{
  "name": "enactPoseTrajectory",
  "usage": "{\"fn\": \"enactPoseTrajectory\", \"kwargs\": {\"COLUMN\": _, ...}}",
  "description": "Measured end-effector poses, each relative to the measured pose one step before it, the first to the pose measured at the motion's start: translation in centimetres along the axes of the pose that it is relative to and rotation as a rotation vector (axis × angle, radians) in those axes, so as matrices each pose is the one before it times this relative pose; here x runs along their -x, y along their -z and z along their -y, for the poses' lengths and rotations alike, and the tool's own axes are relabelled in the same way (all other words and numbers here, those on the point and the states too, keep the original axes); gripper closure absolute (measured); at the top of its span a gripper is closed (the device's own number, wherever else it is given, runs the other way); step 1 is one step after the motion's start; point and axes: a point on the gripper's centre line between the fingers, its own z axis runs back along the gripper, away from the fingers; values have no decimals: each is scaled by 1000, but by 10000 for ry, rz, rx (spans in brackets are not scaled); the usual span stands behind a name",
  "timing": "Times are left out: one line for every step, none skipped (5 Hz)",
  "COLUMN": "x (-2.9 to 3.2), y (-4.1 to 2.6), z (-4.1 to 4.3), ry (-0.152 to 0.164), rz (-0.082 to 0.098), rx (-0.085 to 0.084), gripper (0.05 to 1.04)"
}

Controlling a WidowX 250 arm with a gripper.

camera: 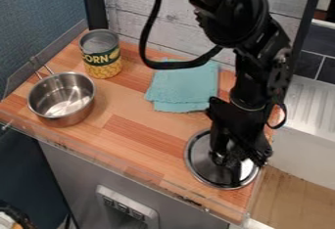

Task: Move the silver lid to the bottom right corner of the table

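Nearest the camera among the items on a wooden tabletop [128, 142], a round silver lid [202, 168] lies toward the front right corner, lower right in the view, close to the table's right edge. The black gripper [226, 157] hangs directly over it, covering part of its middle; whether the gripper is wide, narrow or holding the lid cannot be told. Above, the black robot arm [262, 61] comes in from the top edge, a dark cable [149, 25] looping out to its left. Behind and to the left of the gripper, a folded teal cloth [183, 86] lies flat. Farther left, a can of corn [101, 57] stands upright near the back, and in front of it sits a shiny metal saucepan [62, 98], its handle [40, 66] pointing to the upper left. A pale ribbed drainboard [311, 105] flanks the table at right, while a power strip [128, 206] is set on the grey panel [75, 174] below the front edge.
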Motion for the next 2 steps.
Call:
{"fn": "enactPoseTrajectory", "kwargs": {"x": 862, "y": -2115, "z": -766, "ry": -1449, "rz": -144, "rx": -927, "gripper": 159}}
{"fn": "enactPoseTrajectory", "kwargs": {"x": 659, "y": -2789, "z": -1059, "ry": -1100, "rz": 215, "rx": -209, "gripper": 75}}
